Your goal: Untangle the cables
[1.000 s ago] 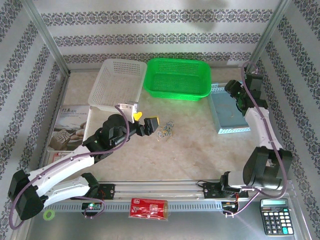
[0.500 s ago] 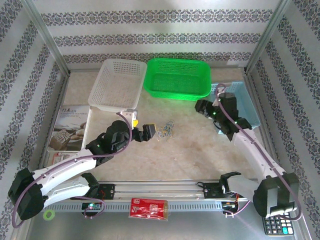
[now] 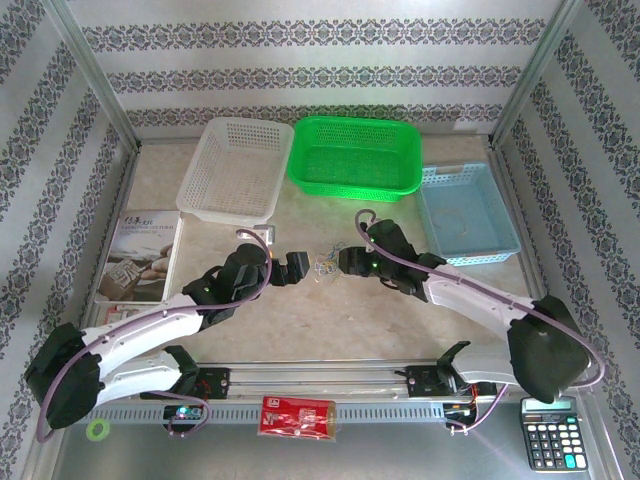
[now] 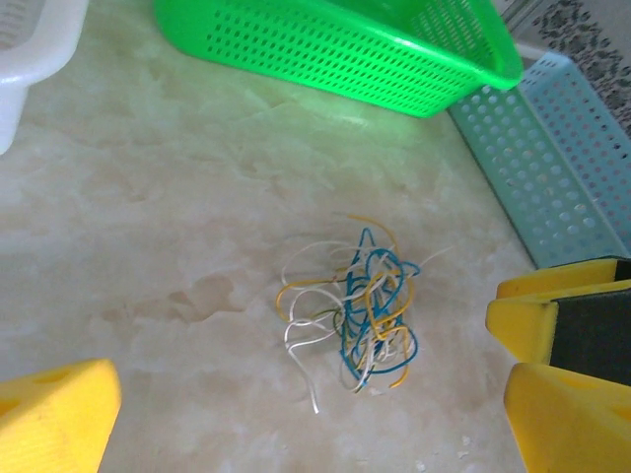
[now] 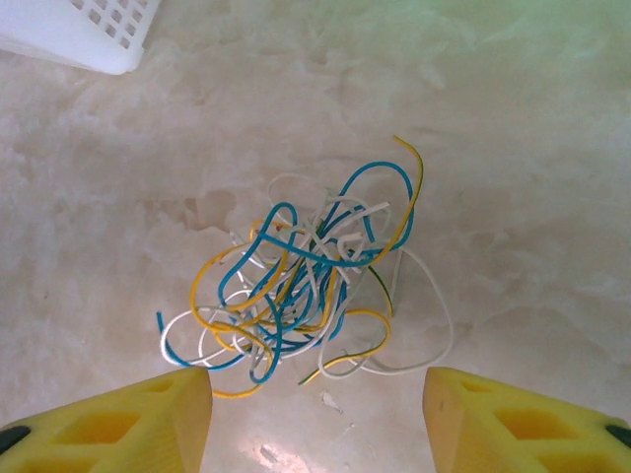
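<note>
Thin, curly cables (image 5: 306, 286) knot loosely; flanking them, left gripper (image 4: 306, 370) and right gripper (image 5: 315, 386) spread blocky yellow fingers (image 5: 118, 424), grasping nothing.

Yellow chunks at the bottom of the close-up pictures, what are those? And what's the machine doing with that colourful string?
Those are the fingers of a robot's pincers. The robot is two arms bolted to a table. One picture looks down from above. The other two come from little cameras on the wrists, so each sees its own fingers. The left pincer and right pincer are both open and hold nothing. Between them lies a knot of thin cables, white, yellow and blue, that the robot should untangle. Behind stand a white basket, a green basket and a blue basket.
</note>
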